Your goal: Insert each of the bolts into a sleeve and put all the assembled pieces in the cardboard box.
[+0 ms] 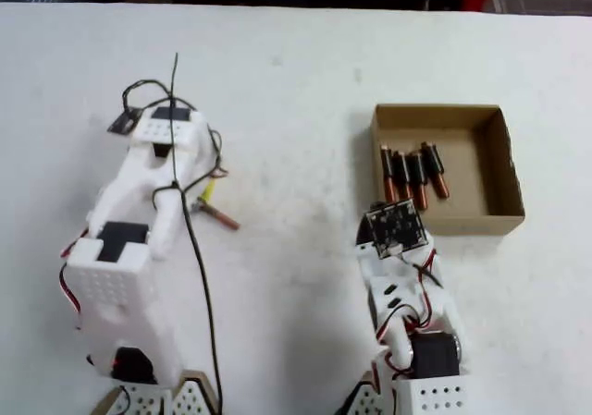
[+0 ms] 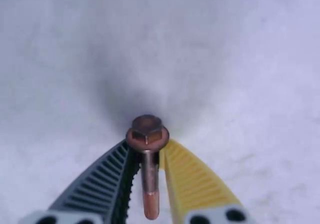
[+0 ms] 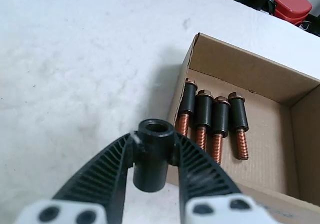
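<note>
Left jaws clamp a bolt (image 2: 148,139), right jaws a sleeve (image 3: 152,156), with the cardboard box (image 1: 476,170) at the sleeve's one o'clock.

We see the white surface (image 1: 296,64) lit brightly and evenly from above in the high view, while the room past its 12 o'clock edge lies dark. The arms throw only faint, soft shadows. Under the left end effector (image 2: 147,148) a diffuse dark shadow pools around the gripped bolt (image 2: 147,133), whose copper head carries a dull sheen. The sleeve (image 3: 154,159) clamped in the right end effector (image 3: 154,141) stays matte. A soft shadow lies beside the cardboard box (image 3: 240,67).
</note>
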### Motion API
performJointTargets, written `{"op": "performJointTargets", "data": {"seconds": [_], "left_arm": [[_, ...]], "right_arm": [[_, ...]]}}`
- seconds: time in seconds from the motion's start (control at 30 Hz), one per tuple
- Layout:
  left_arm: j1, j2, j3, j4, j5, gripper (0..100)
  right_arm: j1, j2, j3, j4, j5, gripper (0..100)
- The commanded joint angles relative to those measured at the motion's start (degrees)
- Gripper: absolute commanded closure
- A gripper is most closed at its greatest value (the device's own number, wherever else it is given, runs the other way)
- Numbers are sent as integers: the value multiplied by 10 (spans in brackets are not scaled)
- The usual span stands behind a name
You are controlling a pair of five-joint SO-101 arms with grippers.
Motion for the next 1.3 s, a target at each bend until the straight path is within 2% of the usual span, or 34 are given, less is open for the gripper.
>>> {"op": "performJointTargets", "data": {"seconds": [0.0,0.3,0.43,0.57,0.73,0.93,1.27], "left_arm": [[17,-6,-20,-26,-108,979],[20,-2,-20,-50,-425,977],[21,-2,-15,-48,-526,977],[51,-2,-15,-23,-599,978],[93,-1,-15,18,-608,979],[94,-2,-17,23,-612,979],[93,-7,-16,69,-614,980]], "right_arm": [[3,-7,-5,-4,-2,981],[3,-7,-5,-4,-2,981],[3,-7,-5,-4,-2,981],[3,-7,-5,-4,-2,981],[2,-7,-4,-4,-2,981],[-7,-7,-5,-10,-2,981],[-150,-7,-5,-36,-2,981]]}}
